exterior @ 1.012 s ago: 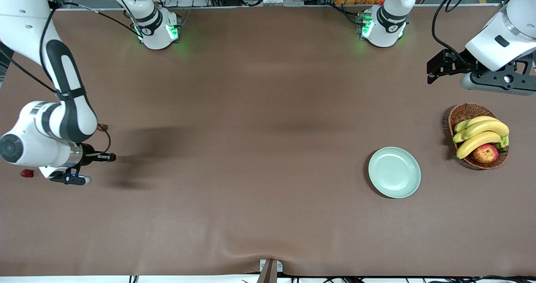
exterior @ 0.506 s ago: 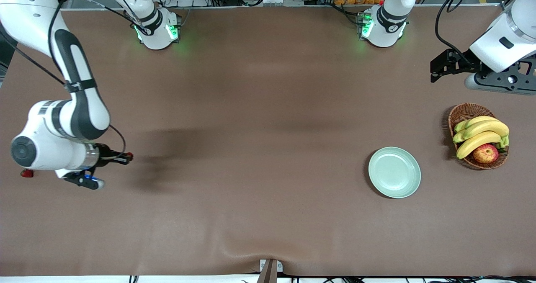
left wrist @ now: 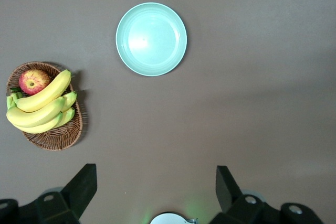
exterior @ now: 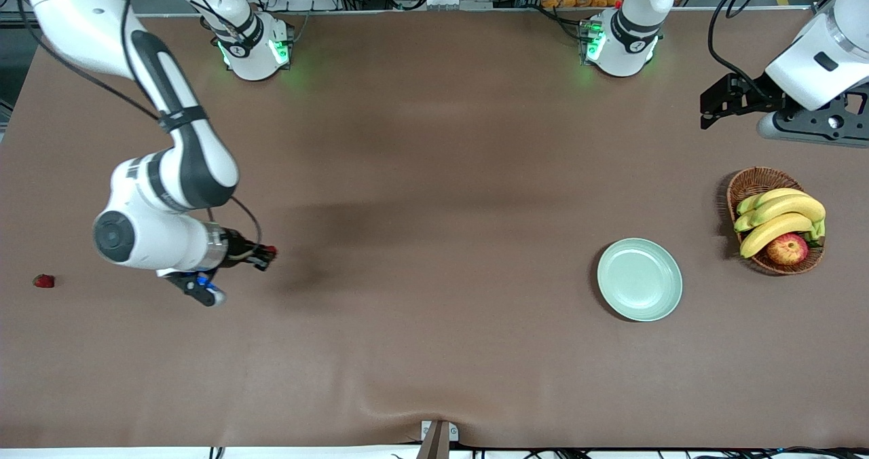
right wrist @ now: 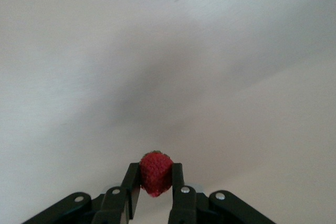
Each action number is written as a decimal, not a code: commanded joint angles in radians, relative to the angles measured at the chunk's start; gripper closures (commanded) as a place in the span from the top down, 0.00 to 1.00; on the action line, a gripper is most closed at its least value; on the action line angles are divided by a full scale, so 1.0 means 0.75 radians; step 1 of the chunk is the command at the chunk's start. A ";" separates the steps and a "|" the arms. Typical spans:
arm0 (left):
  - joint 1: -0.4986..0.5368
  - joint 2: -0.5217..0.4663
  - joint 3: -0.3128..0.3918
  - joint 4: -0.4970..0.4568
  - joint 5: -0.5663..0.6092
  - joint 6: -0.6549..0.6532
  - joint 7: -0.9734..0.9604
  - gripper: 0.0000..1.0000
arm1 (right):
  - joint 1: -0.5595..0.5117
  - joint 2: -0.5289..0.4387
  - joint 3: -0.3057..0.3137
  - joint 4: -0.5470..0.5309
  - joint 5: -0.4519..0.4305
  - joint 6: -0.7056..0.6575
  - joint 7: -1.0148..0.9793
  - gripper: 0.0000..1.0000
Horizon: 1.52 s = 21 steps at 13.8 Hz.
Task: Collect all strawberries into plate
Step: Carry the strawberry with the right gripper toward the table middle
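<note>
Plate point(exterior: 639, 280), pale mint green, sits on the brown table point(exterior: 434, 350) toward the left arm's end. Nothing lies in it. Just beside it, a little farther from the front camera and closer to that end's edge, stands a woven basket point(exterior: 752, 182) holding a bunch of bananas point(exterior: 781, 218) and one red-yellow apple point(exterior: 787, 248); the apple is tucked at the basket's nearer side, touching the bananas. A bit of green shows under the bananas, can't tell what it is.

Right gripper point(exterior: 267, 251) is up over bare table at the right arm's end, well apart from the plate, clenched on a strawberry point(right wrist: 155, 173). In the right wrist view the berry is pinched between the two fingers point(right wrist: 132, 183), its lower part in plain view between them; in the front view only a red speck shows at the fingertips.

A second strawberry point(exterior: 44, 281) lies on the table close to the right arm's edge, leafy cap too small to make out. Only these two berries can be seen.

Left gripper point(left wrist: 156, 192) waits in the air over the table near the left arm's edge, above the stretch farther from the front camera than the basket, jaws spread wide with nothing between them. Its fingertips show in full near the bottom edge of the left wrist view.
</note>
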 commanded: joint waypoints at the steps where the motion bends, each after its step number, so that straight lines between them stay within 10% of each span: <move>1: 0.005 -0.016 -0.008 -0.009 -0.013 -0.016 -0.015 1.00 | 0.107 0.020 -0.004 0.026 0.032 0.084 0.192 0.00; 21: -0.010 -0.002 -0.010 -0.011 -0.021 -0.016 0.005 1.00 | 0.774 0.327 -0.112 0.088 0.001 0.534 1.019 0.00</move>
